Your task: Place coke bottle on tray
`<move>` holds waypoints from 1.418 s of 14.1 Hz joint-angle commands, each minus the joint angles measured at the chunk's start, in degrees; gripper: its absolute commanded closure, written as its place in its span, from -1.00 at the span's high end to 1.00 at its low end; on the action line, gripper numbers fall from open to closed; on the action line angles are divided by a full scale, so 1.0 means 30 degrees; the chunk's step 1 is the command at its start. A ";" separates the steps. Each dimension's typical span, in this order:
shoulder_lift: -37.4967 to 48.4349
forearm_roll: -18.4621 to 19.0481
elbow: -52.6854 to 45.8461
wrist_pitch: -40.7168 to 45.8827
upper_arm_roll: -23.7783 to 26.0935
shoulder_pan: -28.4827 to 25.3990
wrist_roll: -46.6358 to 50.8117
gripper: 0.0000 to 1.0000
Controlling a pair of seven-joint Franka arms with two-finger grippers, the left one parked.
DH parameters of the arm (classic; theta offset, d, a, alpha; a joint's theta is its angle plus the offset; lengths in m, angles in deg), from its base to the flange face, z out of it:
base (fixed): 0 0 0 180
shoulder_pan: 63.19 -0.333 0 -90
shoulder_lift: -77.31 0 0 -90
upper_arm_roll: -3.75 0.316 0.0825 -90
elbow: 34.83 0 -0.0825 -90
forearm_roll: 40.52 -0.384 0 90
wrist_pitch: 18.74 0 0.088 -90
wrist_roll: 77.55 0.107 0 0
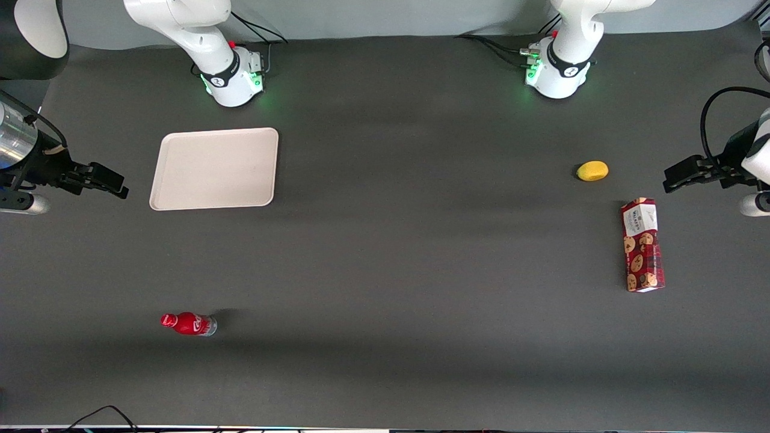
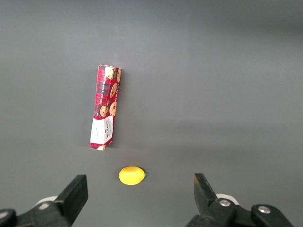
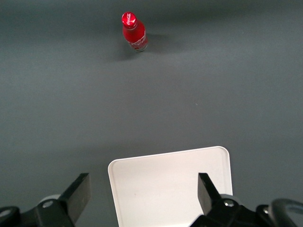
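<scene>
The coke bottle (image 1: 189, 323) is small and red with a red cap. It seems to stand upright on the dark table, much nearer the front camera than the tray (image 1: 215, 168). The right wrist view shows the coke bottle (image 3: 134, 33) alone on the mat, well apart from the cream tray (image 3: 170, 187). My gripper (image 1: 117, 183) hangs open beside the tray, toward the working arm's end of the table. In the right wrist view the gripper (image 3: 143, 187) holds nothing, and the tray's rim lies below its spread fingers (image 3: 80, 189).
A yellow lemon-like fruit (image 1: 592, 171) and a red cookie box (image 1: 642, 245) lie toward the parked arm's end of the table. The left wrist view shows the same fruit (image 2: 131, 175) and box (image 2: 106, 107). Arm bases (image 1: 234, 75) stand along the back edge.
</scene>
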State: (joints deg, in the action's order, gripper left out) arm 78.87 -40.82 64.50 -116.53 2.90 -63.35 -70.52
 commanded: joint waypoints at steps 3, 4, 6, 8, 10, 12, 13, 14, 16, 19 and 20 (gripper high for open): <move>-0.0225 0.0216 -0.0679 0.0457 0.0050 -0.0003 -0.0114 1.00; -0.0225 0.0216 -0.0708 0.0457 0.0050 -0.0003 -0.0143 1.00; -0.0225 0.0216 -0.0679 0.0457 0.0050 -0.0032 -0.0115 1.00; -0.0225 0.0216 -0.0679 0.0457 0.0050 -0.0033 -0.0144 1.00; -0.0225 0.0216 -0.0679 0.0457 0.0050 -0.0003 -0.0173 1.00; -0.0225 0.0216 -0.0679 0.0457 0.0050 -0.0004 -0.0173 1.00; -0.0283 0.0216 -0.0679 0.0457 0.0050 -0.0003 -0.0173 1.00; -0.0487 0.0245 -0.0824 0.0428 0.0050 -0.0003 -0.0173 1.00; -0.0955 0.0274 -0.1525 0.0428 0.0079 -0.0004 -0.0202 1.00; -0.2825 0.0420 -0.3511 0.0311 0.0050 0.0026 -0.0988 1.00; -0.3703 0.0421 -0.4391 0.0311 0.0079 0.0026 -0.1283 1.00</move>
State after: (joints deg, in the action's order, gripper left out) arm 74.33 -40.47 58.98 -116.63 2.97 -63.37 -71.89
